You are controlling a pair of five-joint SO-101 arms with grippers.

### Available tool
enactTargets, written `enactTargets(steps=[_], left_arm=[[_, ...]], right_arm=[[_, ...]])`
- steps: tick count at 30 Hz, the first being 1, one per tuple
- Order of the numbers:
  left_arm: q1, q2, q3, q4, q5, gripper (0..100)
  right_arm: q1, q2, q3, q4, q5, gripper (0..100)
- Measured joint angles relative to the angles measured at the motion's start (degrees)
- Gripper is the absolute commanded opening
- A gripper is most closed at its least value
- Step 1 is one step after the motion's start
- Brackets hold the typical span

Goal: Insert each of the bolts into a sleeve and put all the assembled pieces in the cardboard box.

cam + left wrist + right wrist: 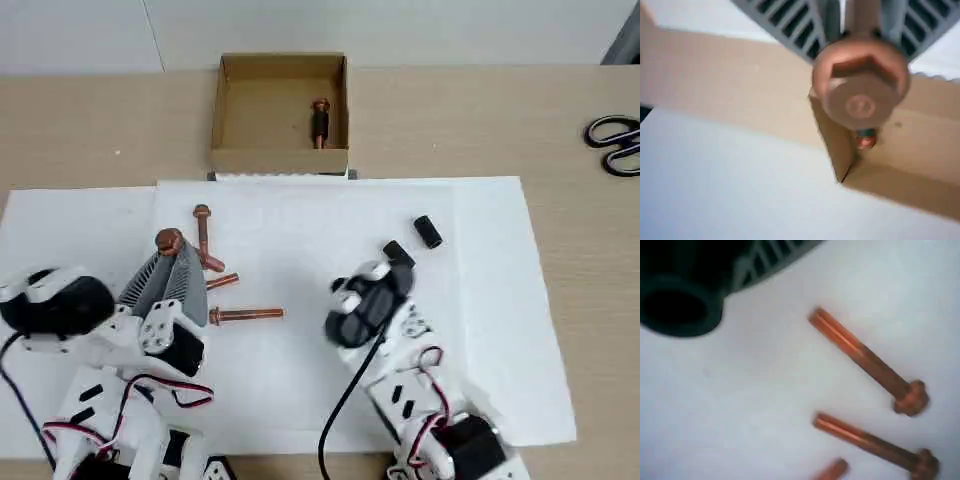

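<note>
As left gripper [172, 256] grips bolt [860, 90], shank hidden | right gripper [396, 262]: sleeve [675, 307] cropped

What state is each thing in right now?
Left hand: shut on a bolt.
Right hand: shut on a sleeve.
Other bolts: lying bare on the paper.
Other sleeves: lying empty on the paper.
Box: open, one assembled piece inside.

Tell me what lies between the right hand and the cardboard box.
Bare white paper, seen in the high view, separates the right hand, holding a sleeve, from the cardboard box.
</note>
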Motion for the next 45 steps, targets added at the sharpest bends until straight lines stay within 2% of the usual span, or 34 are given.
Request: enactTargets(steps=[5,13,24,31,34,38,45], left_arm=[[2.46,0.0,0.0,-0.88,4.4,1],[8.62,0.0,2.11,-0.97,8.97,1],[13.45,0.0,2.55,-1.05,7.56,1],[13.71,0.0,2.55,-1.05,3.16,1],[16.0,0.0,2.55,0.0,2.29,1],[18.64,0.0,2.55,1.67,2.11,1],[18.99,0.0,2.55,2.2,2.02,1]], right_arm=[[-6.51,0.0,3.25,-5.01,0.0,0.2],[-12.13,0.09,3.78,-6.59,0.0,0.2],[-12.4,0.09,3.96,-6.59,0.0,0.2],[-12.31,0.09,5.8,-6.68,0.0,0.2],[-12.31,0.09,5.8,-6.68,0.0,0.2],[-12.31,0.09,5.8,-6.68,0.0,0.2],[-12.31,0.09,5.8,-7.03,0.0,0.2]])
